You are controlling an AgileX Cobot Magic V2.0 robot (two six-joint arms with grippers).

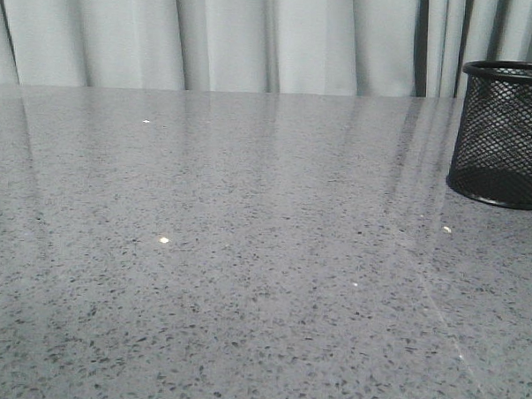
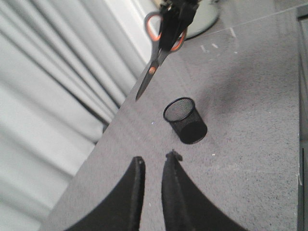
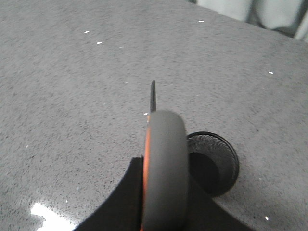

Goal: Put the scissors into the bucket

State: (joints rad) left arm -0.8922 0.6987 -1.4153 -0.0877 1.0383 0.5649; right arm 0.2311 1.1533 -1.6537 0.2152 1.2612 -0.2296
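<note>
The black mesh bucket (image 1: 504,132) stands upright on the grey table at the far right. It also shows in the left wrist view (image 2: 185,120) and the right wrist view (image 3: 214,161). My right gripper (image 3: 163,192) is shut on the scissors (image 3: 163,168) by the grey, orange-lined handles. In the left wrist view the scissors (image 2: 156,53) hang blades down, high above the table, beside and above the bucket. My left gripper (image 2: 153,161) is empty, its jaws a narrow gap apart, raised above the table short of the bucket. Neither gripper shows in the front view.
The speckled grey table (image 1: 228,251) ends at pale curtains (image 1: 255,36) behind. A round grey base (image 2: 204,17) stands on the table beyond the scissors in the left wrist view.
</note>
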